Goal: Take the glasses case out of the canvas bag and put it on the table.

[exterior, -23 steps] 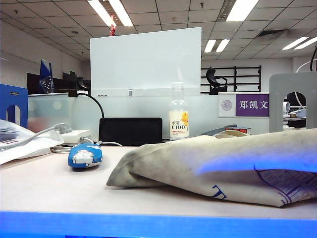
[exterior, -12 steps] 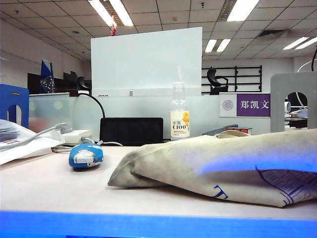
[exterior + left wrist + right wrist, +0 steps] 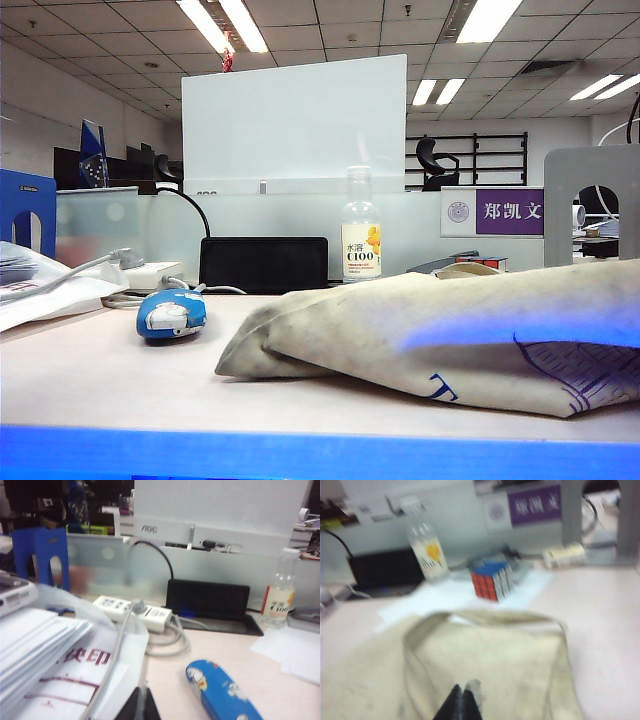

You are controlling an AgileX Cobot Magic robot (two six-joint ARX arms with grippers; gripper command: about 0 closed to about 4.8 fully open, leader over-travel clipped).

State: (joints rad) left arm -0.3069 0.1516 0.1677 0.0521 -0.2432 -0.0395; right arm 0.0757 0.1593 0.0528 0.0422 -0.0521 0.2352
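The blue glasses case [image 3: 222, 695] lies out on the table [image 3: 100, 375], apart from the canvas bag [image 3: 440, 330], long end pointing away from the left gripper [image 3: 141, 706], which is nearer than the right gripper [image 3: 461, 702]; the right one has fingers pressed together, holding nothing, while the left one's are slightly apart.
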